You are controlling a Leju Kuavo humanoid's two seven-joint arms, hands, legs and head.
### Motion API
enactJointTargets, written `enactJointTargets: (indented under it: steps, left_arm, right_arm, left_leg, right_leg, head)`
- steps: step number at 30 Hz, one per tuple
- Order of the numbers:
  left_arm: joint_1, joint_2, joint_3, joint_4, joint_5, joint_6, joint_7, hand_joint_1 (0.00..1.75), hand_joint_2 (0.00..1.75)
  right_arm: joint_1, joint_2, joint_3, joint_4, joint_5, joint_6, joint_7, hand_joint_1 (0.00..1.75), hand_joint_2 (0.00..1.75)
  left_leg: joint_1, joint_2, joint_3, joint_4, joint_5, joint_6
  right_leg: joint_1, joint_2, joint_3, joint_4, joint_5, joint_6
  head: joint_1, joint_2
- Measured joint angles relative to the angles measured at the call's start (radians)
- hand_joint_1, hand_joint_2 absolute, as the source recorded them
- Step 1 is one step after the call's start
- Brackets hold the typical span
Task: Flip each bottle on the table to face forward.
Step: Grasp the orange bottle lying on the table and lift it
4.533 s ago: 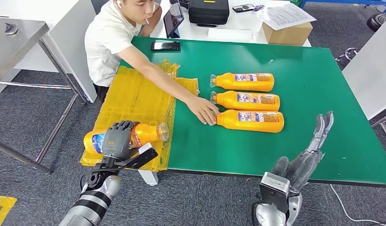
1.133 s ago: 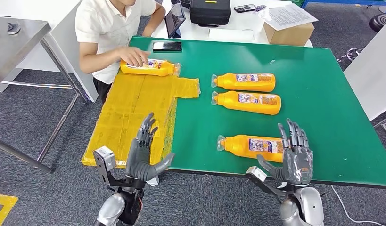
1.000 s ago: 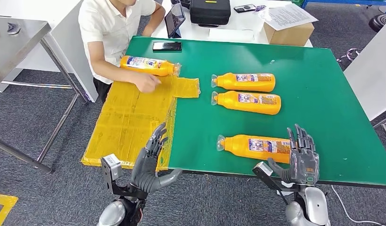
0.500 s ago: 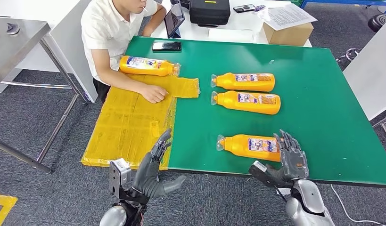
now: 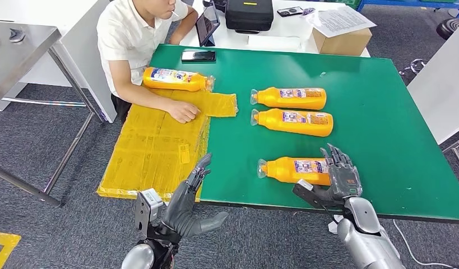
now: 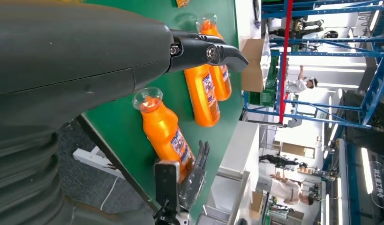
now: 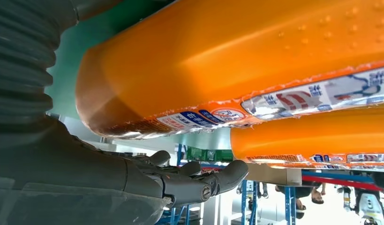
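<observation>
Right hand at the nearest bottle

Nearest bottle (image 5: 297,169) lying near the green table's (image 5: 384,112) front edge (label up). Right hand (image 5: 340,178) spread against its base, nothing grasped. Left hand (image 5: 188,207) released, off the table edge.

green table (image 5: 372,89), four orange bottles (image 5: 294,121), yellow sheet (image 5: 160,140), black phone (image 5: 198,55)

Industrial lab or workshop hall set up for robot trials.

Around the large green-topped work table (image 5: 378,106) stand white desks with a black equipment case (image 5: 248,14) and cardboard box (image 5: 342,40); beyond it, blue steel racking (image 6: 363,89) rises over grey carpet flooring (image 5: 42,140).
</observation>
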Motion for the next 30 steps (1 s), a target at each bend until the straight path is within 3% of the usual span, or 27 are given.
enactJointTargets:
  steps: [3, 7, 14, 18, 25, 30]
  left_arm:
    - [0.0, 0.0, 0.0, 0.0, 0.006, 0.0, 0.005, 0.0, 1.75]
    - [0.0, 0.0, 0.0, 0.0, 0.012, 0.0, 0.014, 0.0, 1.75]
    - [-0.002, 0.0, 0.001, 0.001, 0.028, -0.006, 0.044, 0.0, 1.75]
    - [-0.004, 0.0, 0.002, 0.004, 0.03, -0.012, 0.049, 0.0, 1.75]
    - [-0.022, 0.002, 0.002, 0.016, 0.043, -0.014, 0.035, 0.0, 1.75]
    - [-0.03, -0.014, 0.013, 0.021, 0.092, 0.111, 0.009, 0.0, 1.75]
  right_arm:
    - [-0.021, 0.001, 0.011, 0.028, 0.013, 0.009, 0.02, 0.03, 1.75]
    - [-0.044, 0.0, 0.024, 0.055, 0.014, 0.069, 0.05, 1.7, 1.75]
    - [-0.106, -0.025, 0.054, 0.097, -0.022, 0.298, 0.107, 1.75, 1.75]
    - [-0.131, -0.039, 0.066, 0.113, -0.049, 0.352, 0.093, 1.75, 1.75]
    - [-0.131, -0.066, 0.056, 0.111, -0.278, 0.46, -0.113, 1.75, 1.75]
    - [-0.054, -0.033, 0.019, 0.008, -0.508, 0.477, -0.201, 1.75, 1.75]
  left_leg:
    - [0.0, 0.001, 0.001, 0.0, 0.0, 0.0]
    - [0.0, 0.001, 0.004, 0.0, -0.001, 0.0]
    - [0.0, 0.002, 0.015, 0.0, -0.003, 0.003]
    - [0.0, 0.001, 0.019, 0.0, -0.003, 0.004]
    - [0.002, 0.002, 0.024, 0.0, -0.006, 0.004]
    - [0.003, 0.011, 0.026, 0.0, -0.009, 0.003]
  right_leg:
    - [0.0, 0.0, 0.001, 0.0, 0.0, 0.0]
    - [0.0, 0.0, 0.003, -0.001, 0.0, 0.0]
    - [0.0, 0.002, 0.003, -0.003, -0.005, 0.001]
    - [0.0, 0.001, 0.008, -0.004, -0.004, 0.001]
    - [0.002, 0.002, 0.017, -0.008, -0.004, 0.001]
    - [0.003, 0.01, 0.027, -0.009, -0.001, 0.002]
  head:
    - [0.0, 0.0]
    - [0.0, 0.0]
    - [0.001, 0.0]
    - [0.0, 0.0]
    - [0.001, 0.0]
    - [0.001, 0.0]
